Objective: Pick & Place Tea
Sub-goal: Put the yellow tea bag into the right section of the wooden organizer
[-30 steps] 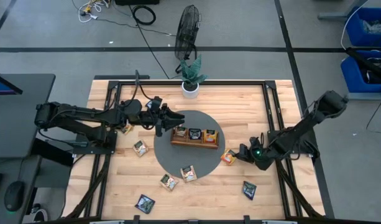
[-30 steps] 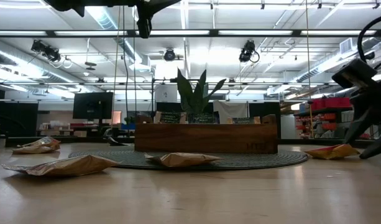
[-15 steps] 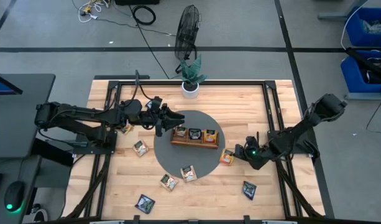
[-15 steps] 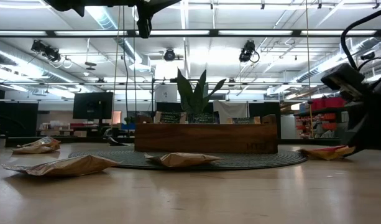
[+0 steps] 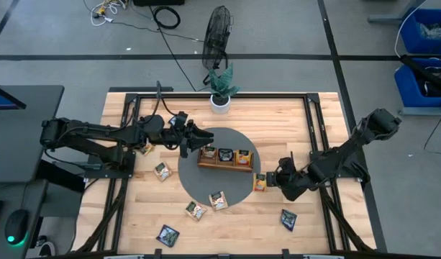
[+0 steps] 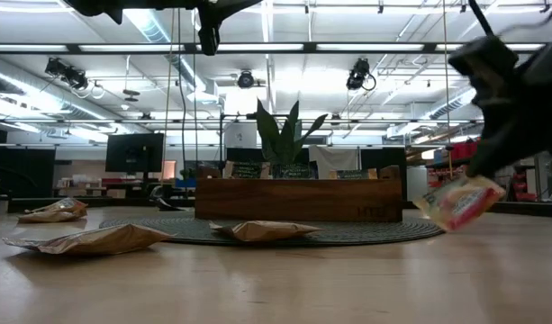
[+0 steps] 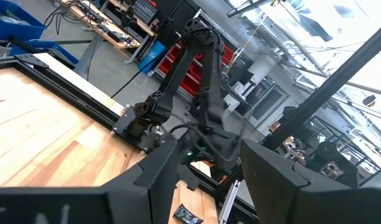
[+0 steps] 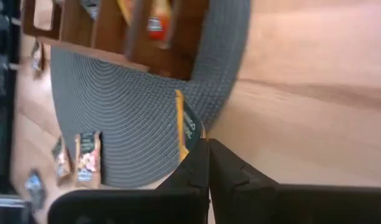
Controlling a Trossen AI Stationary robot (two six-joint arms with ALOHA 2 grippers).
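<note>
An orange-yellow tea sachet [image 5: 260, 182] hangs just off the table at the right rim of the round grey mat [image 5: 206, 188], with my right gripper [image 5: 273, 180] shut on it. In the low view the sachet [image 6: 457, 200] is tilted and clear of the wood. The wooden tray [image 5: 225, 156] stands on the mat with sachets upright in its compartments. Other sachets lie flat on the mat [image 5: 219, 200] and on the table [image 5: 162, 170], [image 5: 288, 218]. My left gripper [image 5: 204, 139] hovers open above the mat beside the tray's left end. My right gripper pinches the sachet's edge [image 8: 189, 144] nearest the table's right side between its two fingers [image 8: 224, 168]. The fingers come from the table's right, slanting down. The sachet is lifted clear of the table and hangs tilted, its free end lowest [image 6: 438, 216].
A potted plant [image 5: 220, 90] stands at the far edge. More sachets lie near the front edge [image 5: 167, 234], [image 5: 195, 210] and by the left arm [image 5: 144, 149]. Black frame rails [image 5: 317, 137] run along the table's left and right sides.
My right gripper has shut on the orange-yellow sachet, then risen and moved a little toward the table's left. The sachet, which lay flat on the table, is now lifted clear and tilted.
</note>
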